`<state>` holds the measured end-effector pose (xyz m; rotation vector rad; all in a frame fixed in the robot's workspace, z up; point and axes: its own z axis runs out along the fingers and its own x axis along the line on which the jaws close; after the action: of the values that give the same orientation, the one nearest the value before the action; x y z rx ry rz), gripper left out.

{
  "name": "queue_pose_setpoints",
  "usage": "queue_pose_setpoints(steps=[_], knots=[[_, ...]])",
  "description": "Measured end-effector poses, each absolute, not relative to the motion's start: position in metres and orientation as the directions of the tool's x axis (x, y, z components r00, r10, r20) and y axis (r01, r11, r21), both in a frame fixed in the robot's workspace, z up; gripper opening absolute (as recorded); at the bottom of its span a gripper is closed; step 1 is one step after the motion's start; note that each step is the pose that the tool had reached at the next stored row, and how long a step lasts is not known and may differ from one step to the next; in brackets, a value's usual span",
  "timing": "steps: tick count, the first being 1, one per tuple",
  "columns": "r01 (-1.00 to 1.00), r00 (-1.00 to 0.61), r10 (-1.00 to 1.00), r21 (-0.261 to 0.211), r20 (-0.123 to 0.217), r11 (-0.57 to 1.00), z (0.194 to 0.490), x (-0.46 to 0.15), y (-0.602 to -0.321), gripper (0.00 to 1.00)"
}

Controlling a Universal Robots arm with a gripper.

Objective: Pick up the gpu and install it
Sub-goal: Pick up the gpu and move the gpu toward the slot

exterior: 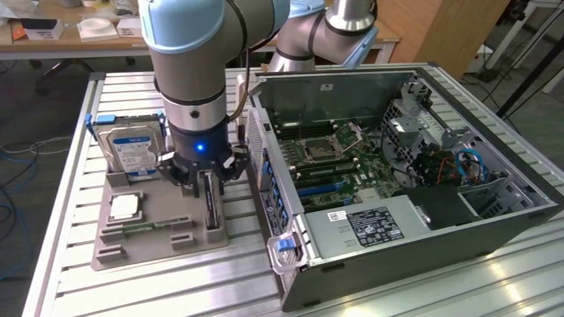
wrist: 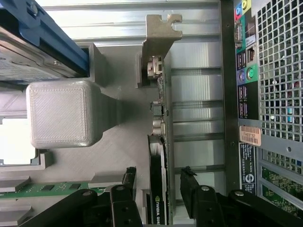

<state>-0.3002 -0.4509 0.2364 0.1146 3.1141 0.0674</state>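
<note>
Standing on its long edge in a slot of the grey holder tray (exterior: 132, 254) on the worktop (exterior: 176, 290), the gpu (wrist: 157, 156) has the hard drive (exterior: 132, 152) at ten o'clock in the exterior view and the open computer case (exterior: 440, 247) at three o'clock. The jaws hang over it spread wide, one beside each flat face with a gap between, holding nothing. It looks light, stiff and fragile, best held by its flat faces near the top edge, clear of the silvery bracket (wrist: 158, 42).

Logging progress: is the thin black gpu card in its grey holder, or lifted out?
In: the thin black gpu card stands on edge in the grey plastic holder; the gripper straddles it, open, gaps either side.
</note>
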Motion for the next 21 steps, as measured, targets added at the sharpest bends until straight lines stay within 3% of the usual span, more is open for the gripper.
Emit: queue_pose_setpoints(steps=[3, 4, 8, 9, 21], knots=[[0.073, -0.997, 0.074, 0.044, -0.023, 0.996, 0.2363, -0.3002, -0.4509, 0.43], [0.073, -0.997, 0.074, 0.044, -0.023, 0.996, 0.2363, -0.3002, -0.4509, 0.36], [0.073, -0.997, 0.074, 0.044, -0.023, 0.996, 0.2362, -0.3002, -0.4509, 0.35], [0.073, -0.997, 0.074, 0.044, -0.023, 0.996, 0.2362, -0.3002, -0.4509, 0.27], [0.073, -0.997, 0.074, 0.044, -0.023, 0.996, 0.2357, -0.3002, -0.4508, 0.26]])
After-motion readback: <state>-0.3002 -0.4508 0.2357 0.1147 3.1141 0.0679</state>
